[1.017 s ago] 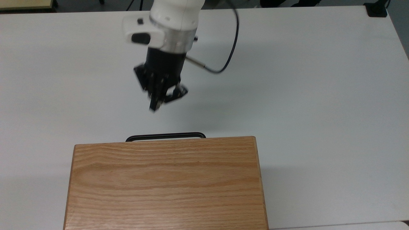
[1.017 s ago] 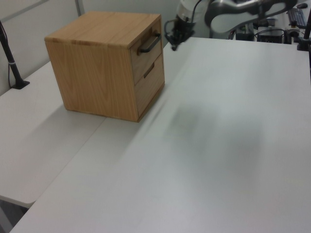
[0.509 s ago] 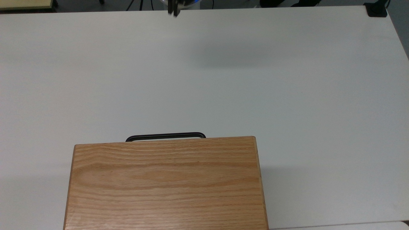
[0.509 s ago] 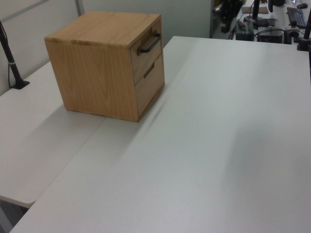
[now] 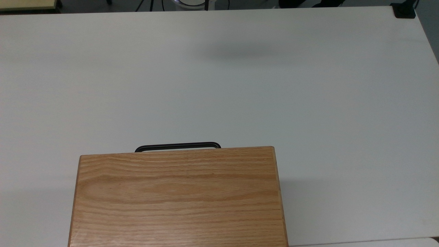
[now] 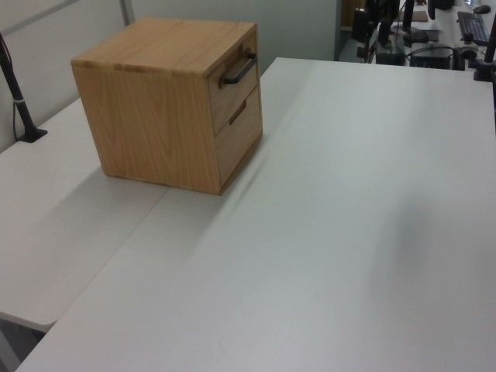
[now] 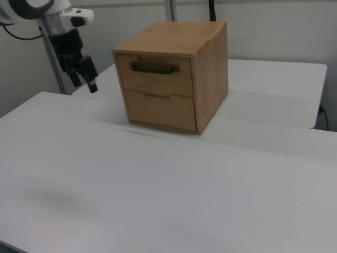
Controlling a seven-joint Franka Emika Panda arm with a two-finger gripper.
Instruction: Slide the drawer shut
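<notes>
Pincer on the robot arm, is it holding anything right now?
No, nothing. The pincer hangs in the air, away from the drawer and its handle.

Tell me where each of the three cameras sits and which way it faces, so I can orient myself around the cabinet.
Top view: overhead, looking down on the cabinet top, the drawer's handle and the table.
Left view: raised, off one front corner, facing the cabinet's side and the drawer front.
Right view: lower, off the other front corner, facing the drawer front; the gripper hangs at the right view's left, apart from the cabinet.
All three share the cabinet and handle; the drawer sits flush.
</notes>
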